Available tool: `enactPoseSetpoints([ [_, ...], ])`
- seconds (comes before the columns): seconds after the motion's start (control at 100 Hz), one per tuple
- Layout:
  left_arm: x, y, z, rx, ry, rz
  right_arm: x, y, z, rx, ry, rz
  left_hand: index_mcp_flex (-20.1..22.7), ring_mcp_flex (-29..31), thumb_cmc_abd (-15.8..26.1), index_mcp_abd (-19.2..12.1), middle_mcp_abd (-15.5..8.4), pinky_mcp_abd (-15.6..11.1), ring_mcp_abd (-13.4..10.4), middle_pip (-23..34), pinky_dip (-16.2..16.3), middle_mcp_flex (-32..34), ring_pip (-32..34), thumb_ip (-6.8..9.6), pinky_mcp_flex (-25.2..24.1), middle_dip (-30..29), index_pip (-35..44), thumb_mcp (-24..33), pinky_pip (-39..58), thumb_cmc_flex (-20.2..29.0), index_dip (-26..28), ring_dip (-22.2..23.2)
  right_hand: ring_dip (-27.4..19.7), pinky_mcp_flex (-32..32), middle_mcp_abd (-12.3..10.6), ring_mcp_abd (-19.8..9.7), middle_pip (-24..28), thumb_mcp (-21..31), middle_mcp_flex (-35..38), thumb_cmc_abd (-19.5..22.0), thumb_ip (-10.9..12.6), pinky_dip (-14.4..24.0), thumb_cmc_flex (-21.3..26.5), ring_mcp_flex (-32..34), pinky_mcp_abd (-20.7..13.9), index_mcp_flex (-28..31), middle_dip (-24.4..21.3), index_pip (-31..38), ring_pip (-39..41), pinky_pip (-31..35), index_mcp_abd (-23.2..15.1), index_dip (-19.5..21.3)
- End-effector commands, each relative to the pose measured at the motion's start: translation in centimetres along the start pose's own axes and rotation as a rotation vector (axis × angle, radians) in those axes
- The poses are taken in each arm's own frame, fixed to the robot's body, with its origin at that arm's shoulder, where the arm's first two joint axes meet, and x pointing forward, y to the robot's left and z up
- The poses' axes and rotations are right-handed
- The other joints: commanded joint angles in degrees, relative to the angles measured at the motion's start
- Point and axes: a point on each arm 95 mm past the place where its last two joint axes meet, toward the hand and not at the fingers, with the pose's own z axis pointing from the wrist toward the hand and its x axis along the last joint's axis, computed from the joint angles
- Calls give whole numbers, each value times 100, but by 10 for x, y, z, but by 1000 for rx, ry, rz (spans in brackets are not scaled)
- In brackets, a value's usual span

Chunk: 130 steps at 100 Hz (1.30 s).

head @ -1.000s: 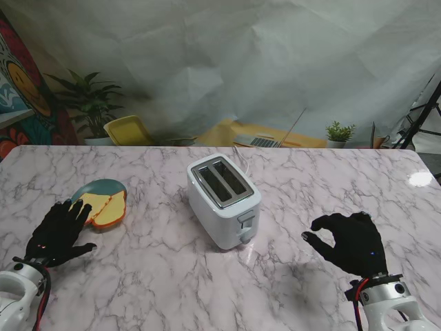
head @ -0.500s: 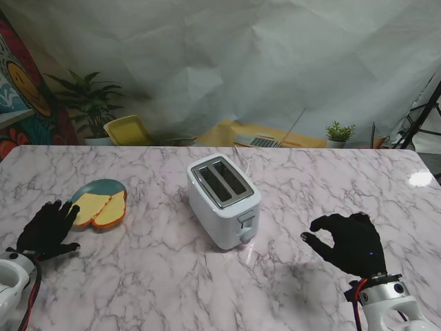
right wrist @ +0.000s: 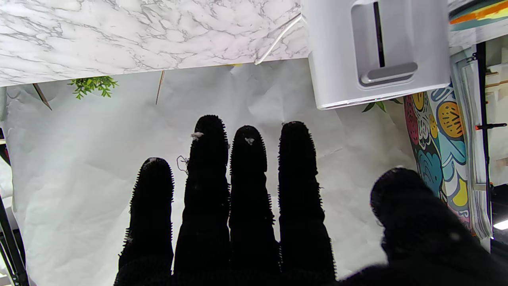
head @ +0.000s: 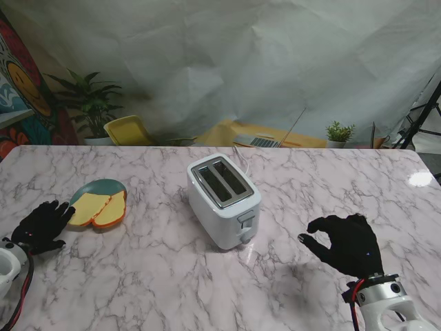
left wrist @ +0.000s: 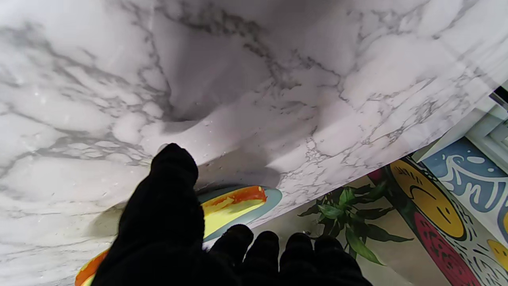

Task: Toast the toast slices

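Toast [head: 100,205], two slices, lies on a teal plate [head: 103,186] at the desk's [head: 172,276] left; the toaster [head: 224,200] stands mid-desk, both slots bare. Left hand [head: 43,226] sits just left of the plate, fingers loosely spread, holding nothing; right hand [head: 343,243] hovers right of the toaster, open, thumb and forefinger curled. Left wrist view: hand [left wrist: 190,238], toast [left wrist: 230,202] on plate [left wrist: 274,195]. Right wrist view: hand [right wrist: 238,222] fingers straight and apart, toaster [right wrist: 377,47] lever side facing.
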Motion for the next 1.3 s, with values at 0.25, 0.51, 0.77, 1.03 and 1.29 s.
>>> enactPoseSetpoints([
  [0.25, -4, -10, 19, -14, 31, 27, 2, -1, 0, 12, -2, -5, -240, 11, -192, -332, -366, -342, -62, 7, -90, -138, 274, 107, -59, 607, 127, 364, 385, 782, 923, 7, -53, -99, 24, 9, -108, -151, -166, 133, 124, 84, 9, -98, 119, -44, -16, -42, -183, -75, 88, -62],
  [0.51, -5, -11, 30, -41, 55, 30, 2, -2, 0, 11, -3, 4, -143, 94, -200, -612, -613, -393, -141, 127, -92, -27, 356, 116, -29, 731, 320, 443, 419, 981, 1140, -96, -51, -100, 20, 16, -101, -155, -161, 138, 125, 84, 10, -89, 115, -43, -14, -40, -177, -75, 94, -63],
  [0.77, -5, -12, 37, -53, 80, 30, -1, 0, -1, -2, -9, 7, 43, 220, -85, -782, -710, -474, -227, 734, 301, 257, 924, 73, -44, 552, 1104, 908, 1227, 1489, 1128, 157, -50, -100, 29, 16, -104, -155, -156, 139, 125, 85, 12, -90, 120, -36, -16, -40, -176, -76, 93, -65],
  [1.03, -2, -12, 41, -50, 100, 19, -1, -1, -1, 0, -8, 3, 128, 300, 337, -958, -824, -560, -320, 1172, 484, 402, 1223, -50, -21, 572, 1831, 2241, 1650, 1489, 1108, 328, -48, -98, 22, 18, -100, -157, -148, 148, 124, 88, 9, -80, 127, -40, -13, -40, -172, -73, 84, -65],
  [1.29, 3, -10, 42, -33, 99, -26, -1, -1, -1, 3, -8, 2, 557, 620, 536, -1115, -861, -572, -334, 1865, 1081, 847, 1890, -167, -76, 957, 2782, 2531, 2977, 1490, 1101, 698, -44, -95, 25, 15, -96, -162, -144, 157, 124, 89, 11, -68, 121, -26, -11, -29, -164, -72, 87, -63],
])
